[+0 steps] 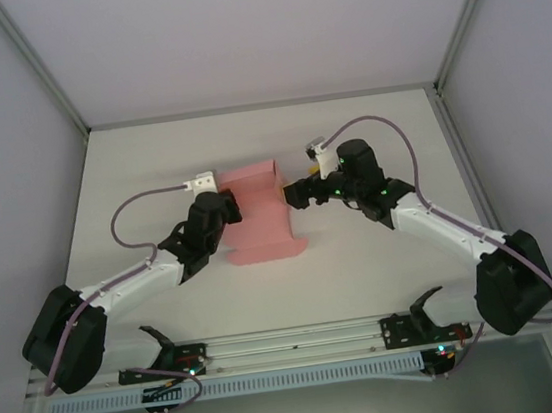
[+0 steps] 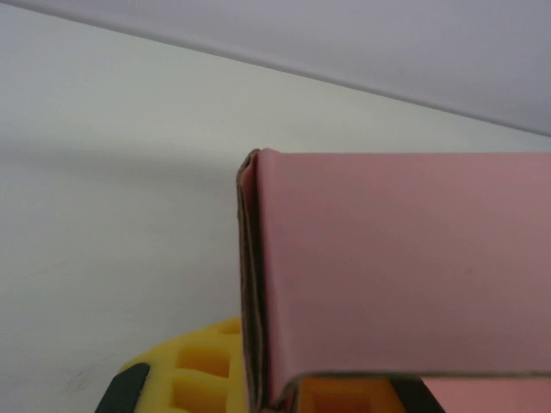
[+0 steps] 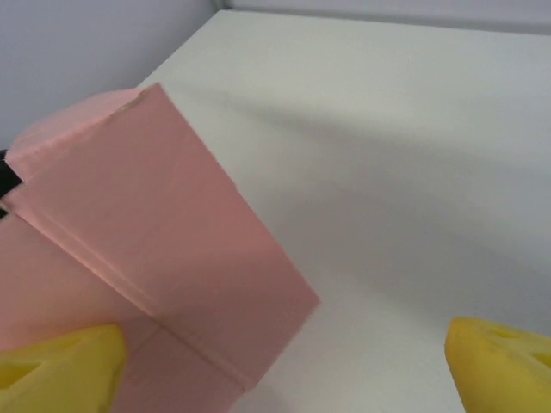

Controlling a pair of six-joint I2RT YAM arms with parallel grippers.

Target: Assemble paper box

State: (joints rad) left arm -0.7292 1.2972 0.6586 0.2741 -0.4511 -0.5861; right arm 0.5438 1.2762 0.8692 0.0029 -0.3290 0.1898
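Observation:
The pink paper box [image 1: 262, 218] is held up above mid-table, partly folded, with its far end standing up as a wall over a flat panel. My left gripper [image 1: 225, 205] is shut on the box's left edge. In the left wrist view the doubled pink wall [image 2: 387, 267] is pinched between the yellow pads [image 2: 198, 370] of the left gripper [image 2: 258, 387]. At the box's right side my right gripper [image 1: 293, 194] stands open. The right wrist view has its yellow fingertips [image 3: 60, 370] wide apart, with the raised pink flap [image 3: 155, 232] reaching between them from the left, and the right gripper [image 3: 284, 379] grips nothing.
The white table [image 1: 151, 171] is closed in by grey walls and metal corner posts [image 1: 37, 65]. A rail with two black rests [image 1: 293, 343] runs along the near edge. Bare tabletop lies beyond and to both sides of the box.

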